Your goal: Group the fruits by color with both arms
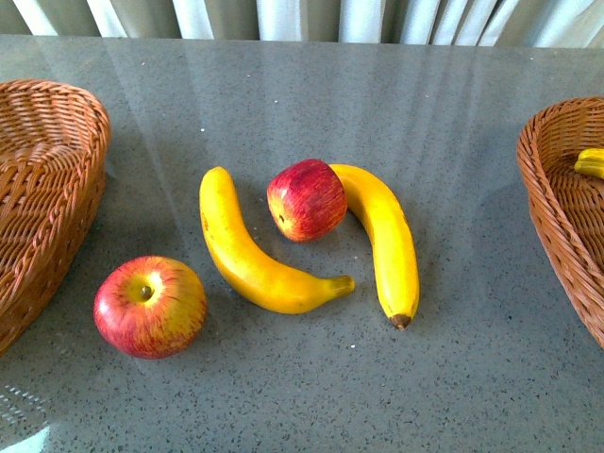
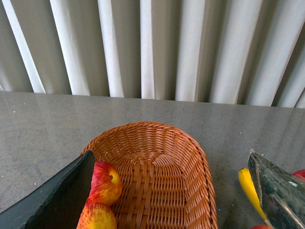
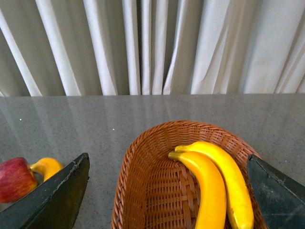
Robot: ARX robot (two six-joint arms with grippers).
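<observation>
On the grey table lie a red-yellow apple [image 1: 150, 307] at front left, a second apple [image 1: 307, 199] in the middle, and two yellow bananas [image 1: 250, 250] [image 1: 387, 236] either side of it. Neither gripper shows in the front view. My left gripper [image 2: 169, 162] is open and empty above the left wicker basket [image 2: 190, 157], which holds two apples [image 2: 106, 182] [image 2: 97, 217]. My right gripper [image 3: 167, 160] is open and empty above the right wicker basket [image 3: 143, 157], which holds two bananas [image 3: 207, 186] [image 3: 233, 181].
The left basket [image 1: 47, 160] stands at the table's left edge, the right basket [image 1: 557, 189] at the right edge with a banana tip [image 1: 592, 162] showing. White curtains hang behind the table's far edge.
</observation>
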